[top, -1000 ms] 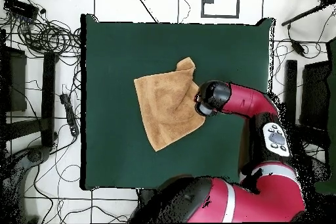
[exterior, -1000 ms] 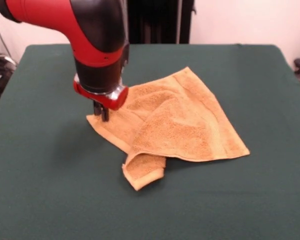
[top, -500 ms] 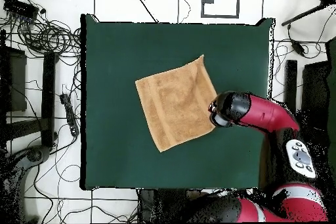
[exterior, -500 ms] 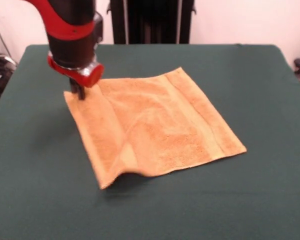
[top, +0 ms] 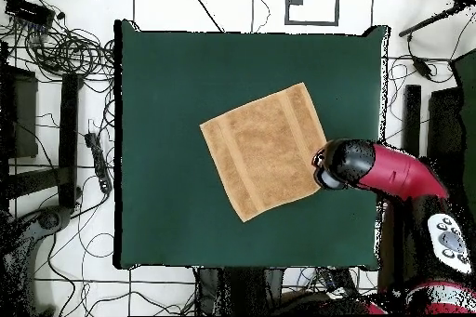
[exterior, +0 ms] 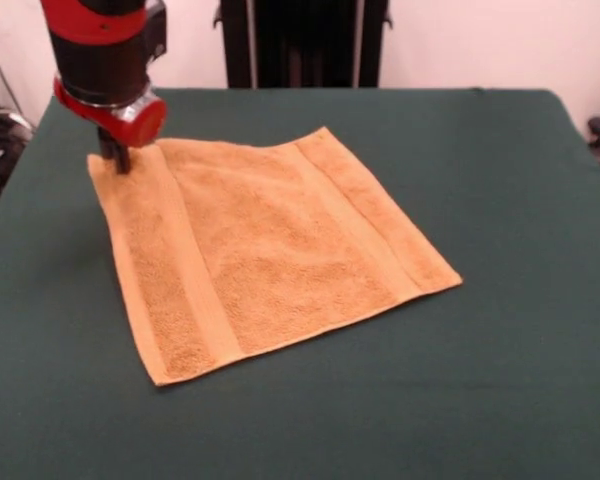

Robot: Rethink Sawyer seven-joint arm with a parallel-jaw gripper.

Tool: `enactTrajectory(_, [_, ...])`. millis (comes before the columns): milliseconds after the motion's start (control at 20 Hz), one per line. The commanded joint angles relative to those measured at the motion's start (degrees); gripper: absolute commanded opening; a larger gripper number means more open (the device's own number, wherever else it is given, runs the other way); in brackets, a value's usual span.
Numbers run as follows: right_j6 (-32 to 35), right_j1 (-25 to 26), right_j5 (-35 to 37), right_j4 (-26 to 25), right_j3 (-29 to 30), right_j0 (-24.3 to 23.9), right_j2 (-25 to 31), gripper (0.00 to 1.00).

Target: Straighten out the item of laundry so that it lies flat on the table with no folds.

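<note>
The golden-tan towel (exterior: 270, 250) lies spread open on the dark green table (exterior: 510, 360), turned at an angle, with a woven band near two opposite edges and no folds showing. My gripper (exterior: 115, 162) is at the towel's far left corner, a little above the table and shut on that corner. In the overhead view the towel (top: 265, 151) lies near the table's middle (top: 167, 72). There the red arm's end (top: 337, 165) covers the gripper at the towel's right corner.
The black pedestal (exterior: 300, 45) stands behind the table's far edge. In the overhead view, cables (top: 56, 44) and dark stands lie on the floor to the left, and more equipment (top: 437, 118) stands to the right. The towel lies well inside the table's edges.
The gripper has pulled the towel's corner to the left and away in the front view. The folded-over towel has opened out, but its held corner is still raised.
</note>
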Motion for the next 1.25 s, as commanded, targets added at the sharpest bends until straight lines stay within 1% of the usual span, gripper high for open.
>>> enactTrajectory(50, [-2.2, 2.9, -2.7, -3.4, 5.6, -0.6, 3.4, 0.00])
enactTrajectory(100, [-1.4, 2.9, -4.8, -3.4, 6.2, -1.1, 4.0, 1.00])
enactTrajectory(250, [0.7, 3.5, -6.3, -3.2, 6.1, -0.8, 3.6, 1.00])
enactTrajectory(400, [0.8, 3.9, -6.1, -3.0, 6.0, -1.2, 4.2, 1.00])
enactTrajectory(650, [1.9, 2.7, -10.3, -4.5, 7.1, -0.9, 3.8, 1.00])
enactTrajectory(700, [2.1, 2.2, -10.3, -4.5, 7.4, -0.6, 3.5, 1.00])
enactTrajectory(850, [1.3, 1.0, -12.2, -4.6, 8.8, -0.9, 4.5, 1.00])
enactTrajectory(1250, [0.1, 0.0, -11.7, -4.4, 9.1, -0.6, 4.4, 1.00])
